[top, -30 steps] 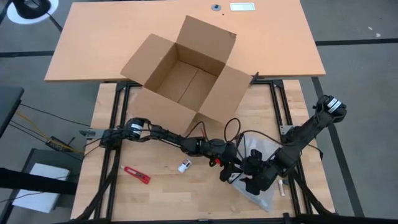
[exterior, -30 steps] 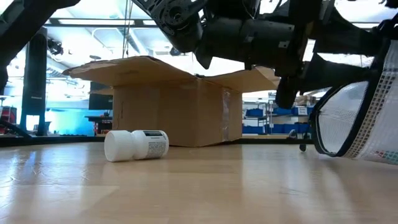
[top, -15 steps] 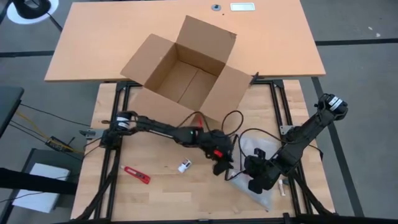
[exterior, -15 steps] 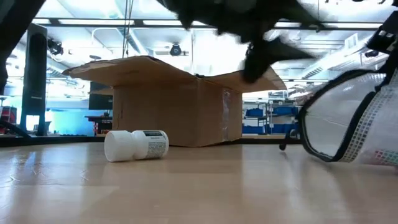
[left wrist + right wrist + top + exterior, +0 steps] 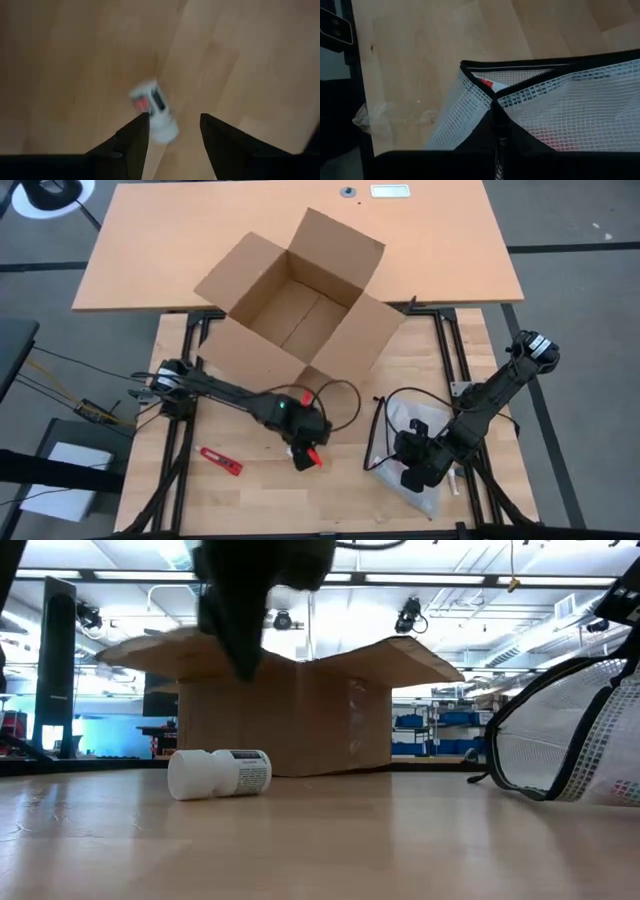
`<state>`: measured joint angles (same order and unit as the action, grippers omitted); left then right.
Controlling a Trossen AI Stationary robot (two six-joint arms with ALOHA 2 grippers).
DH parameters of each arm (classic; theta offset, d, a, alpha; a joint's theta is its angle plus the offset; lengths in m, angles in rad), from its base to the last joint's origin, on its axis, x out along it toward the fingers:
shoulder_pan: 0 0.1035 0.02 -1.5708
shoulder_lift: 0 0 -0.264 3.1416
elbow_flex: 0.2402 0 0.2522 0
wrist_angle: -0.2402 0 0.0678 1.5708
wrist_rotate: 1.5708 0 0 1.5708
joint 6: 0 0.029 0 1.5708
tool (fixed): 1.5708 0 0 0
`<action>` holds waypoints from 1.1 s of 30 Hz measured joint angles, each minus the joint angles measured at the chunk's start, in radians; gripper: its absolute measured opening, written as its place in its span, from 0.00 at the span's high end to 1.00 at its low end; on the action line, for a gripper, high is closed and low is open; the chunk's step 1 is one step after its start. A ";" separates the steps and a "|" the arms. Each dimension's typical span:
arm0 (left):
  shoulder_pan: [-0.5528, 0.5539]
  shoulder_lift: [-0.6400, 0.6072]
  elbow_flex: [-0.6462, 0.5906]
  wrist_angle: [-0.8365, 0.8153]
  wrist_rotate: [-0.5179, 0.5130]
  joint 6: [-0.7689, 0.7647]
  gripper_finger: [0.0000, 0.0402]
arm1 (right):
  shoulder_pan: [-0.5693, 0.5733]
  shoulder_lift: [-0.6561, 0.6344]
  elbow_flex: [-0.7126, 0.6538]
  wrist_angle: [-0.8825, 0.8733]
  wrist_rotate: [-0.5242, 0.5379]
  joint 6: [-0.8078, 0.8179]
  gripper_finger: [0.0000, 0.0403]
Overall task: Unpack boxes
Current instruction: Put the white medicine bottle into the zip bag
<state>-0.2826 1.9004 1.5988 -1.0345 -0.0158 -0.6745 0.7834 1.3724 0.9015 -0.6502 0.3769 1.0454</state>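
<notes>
While the cardboard carton (image 5: 300, 300) stands open-flapped, light and stiff, best gripped by a flap, left gripper (image 5: 170, 131), fingers apart, hovers over the white bottle (image 5: 153, 110) near it; right gripper (image 5: 415, 468) pinches the mesh pouch (image 5: 560, 105) farther off.

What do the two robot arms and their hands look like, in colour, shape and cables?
Both arms are black and slender, built of jointed segments. The left arm has red parts near its hand and a loose black cable looping beside it. The right arm has a white-marked round joint. The left hand's fingers are dark tapered blades.
</notes>
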 joint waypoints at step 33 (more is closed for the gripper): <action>0.033 0.016 -0.278 0.654 0.057 0.016 0.60 | 0.000 0.000 -0.007 0.029 -0.004 -0.029 1.00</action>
<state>-0.2501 1.9162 1.3210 -0.3807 0.0413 -0.6583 0.7835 1.3724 0.8944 -0.6207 0.3725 1.0162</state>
